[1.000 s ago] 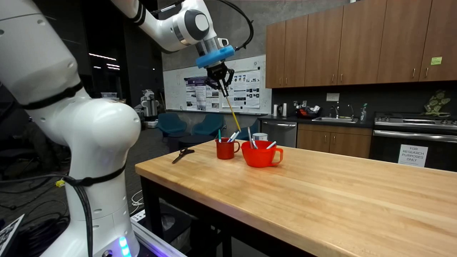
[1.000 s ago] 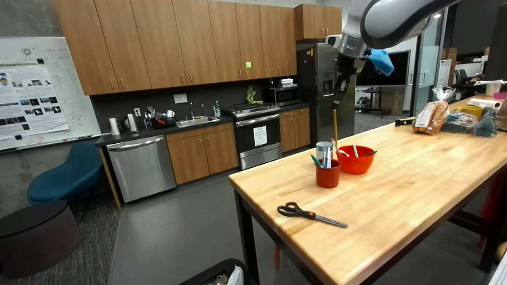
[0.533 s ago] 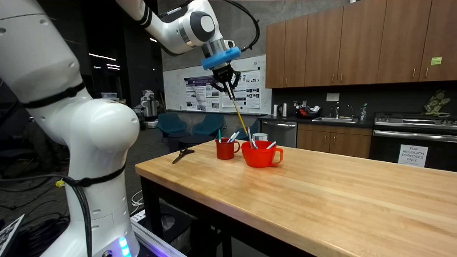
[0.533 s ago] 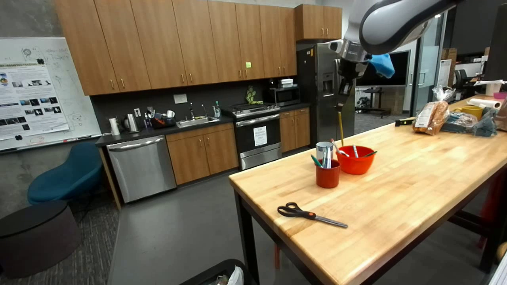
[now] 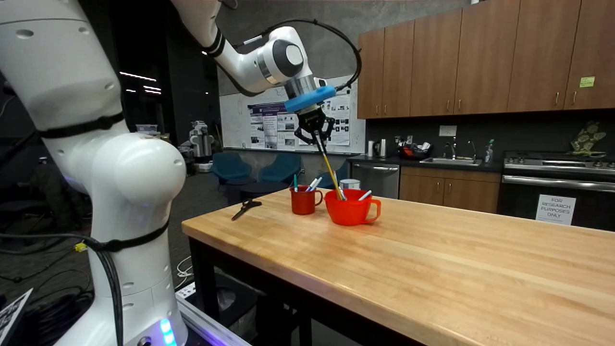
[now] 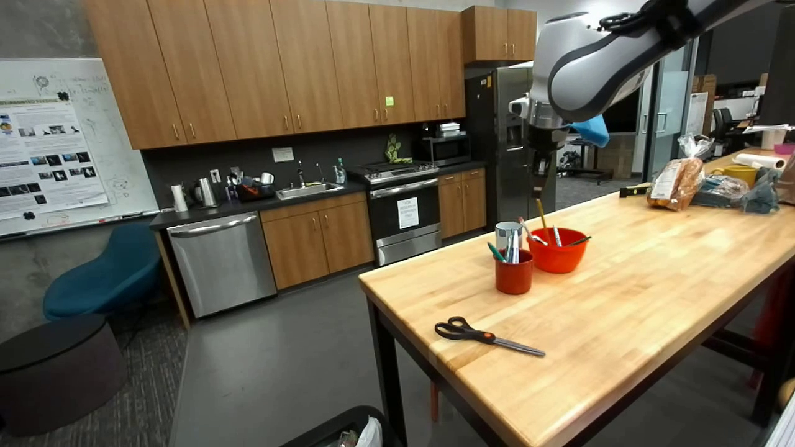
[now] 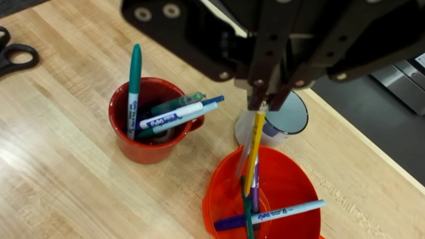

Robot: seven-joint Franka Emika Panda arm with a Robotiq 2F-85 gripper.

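Observation:
My gripper (image 7: 264,105) is shut on the top end of a yellow pencil (image 7: 255,149). The pencil hangs tilted, and its lower end is within the rim of an orange-red cup (image 7: 308,179), over a green pen. I cannot tell whether it touches the pens. In both exterior views the gripper (image 5: 323,150) (image 6: 539,189) is above this cup (image 5: 348,214) (image 6: 559,257). The cup holds several pens, among them a light-blue and purple marker (image 7: 282,212). A dark red mug (image 7: 142,154) with several markers stands beside it. A white mug (image 7: 287,114) stands behind the gripper's fingertips.
Black-handled scissors (image 6: 472,335) lie near the end of the wooden table (image 6: 621,347). A bread bag (image 6: 676,183) and other items lie at the table's far end. A dark waste bin (image 6: 348,428) stands on the floor below. Table edges run near the mugs.
My gripper has moved down and over the orange-red cup, carrying the pencil. The pencil's lower end went from above the cup to within its rim. The cup, mugs and scissors have not moved.

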